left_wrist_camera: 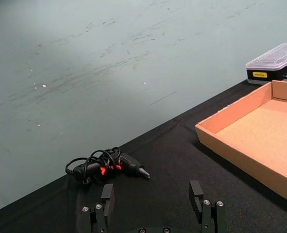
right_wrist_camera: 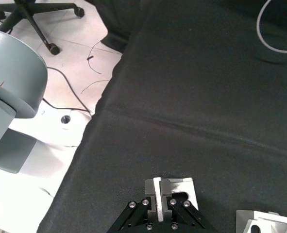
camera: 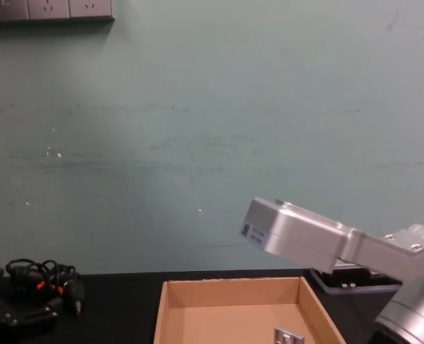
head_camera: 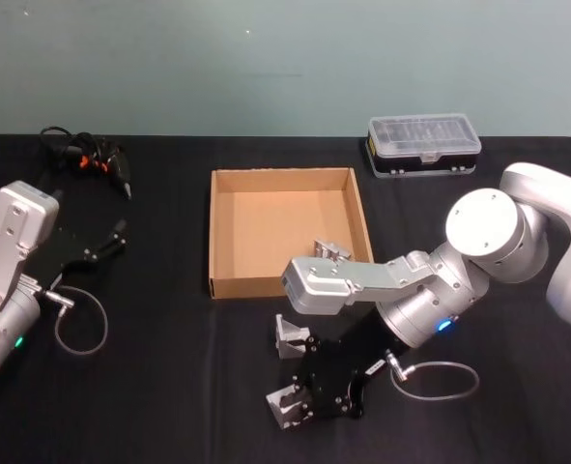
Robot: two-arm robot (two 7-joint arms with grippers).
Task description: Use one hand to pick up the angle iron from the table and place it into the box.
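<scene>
As an angle iron is gripped tight by the right gripper | box is set just beyond, slightly leftward | left gripper is parked spread, farther off.

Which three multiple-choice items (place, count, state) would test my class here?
1. Where does the organiser case stand? A) in the box B) on the table beyond the box's far right corner C) on the floor
2. How many angle irons lie inside the box? A) one B) none C) three
3. The right gripper is: A) open over the box B) holding the case C) shut on an angle iron before the box
1 B: it sits on tabletop behind the box. 2 A: a single angle iron rests there. 3 C: it clamps the iron's flange.
</scene>
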